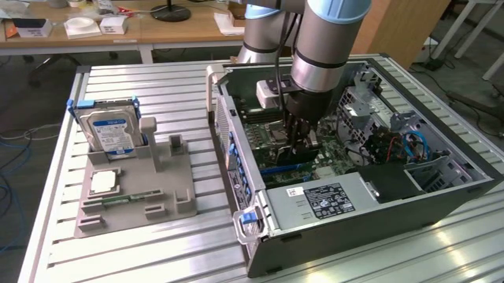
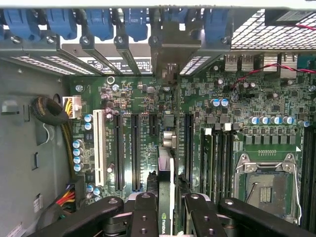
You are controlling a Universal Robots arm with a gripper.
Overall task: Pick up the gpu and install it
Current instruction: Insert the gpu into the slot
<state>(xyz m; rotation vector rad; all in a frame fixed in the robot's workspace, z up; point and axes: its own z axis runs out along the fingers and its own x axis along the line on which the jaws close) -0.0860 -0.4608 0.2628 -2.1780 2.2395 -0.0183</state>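
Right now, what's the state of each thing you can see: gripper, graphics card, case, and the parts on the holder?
gripper: shut on the gpu.
gpu: held on edge over the motherboard, seating unclear.
computer case: on its side, panel off.
CPU socket: empty.
hard drive: upright in the grey holder.
CPU: flat on the holder.
memory stick: on edge in the holder.

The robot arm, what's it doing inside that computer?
The robot arm reaches down into the open computer case. Its jaws are clamped on the gpu, a dark card held on edge over the long slots of the motherboard. Whether the card is pushed in can't be told. A hard drive stands in a grey holder nearby.
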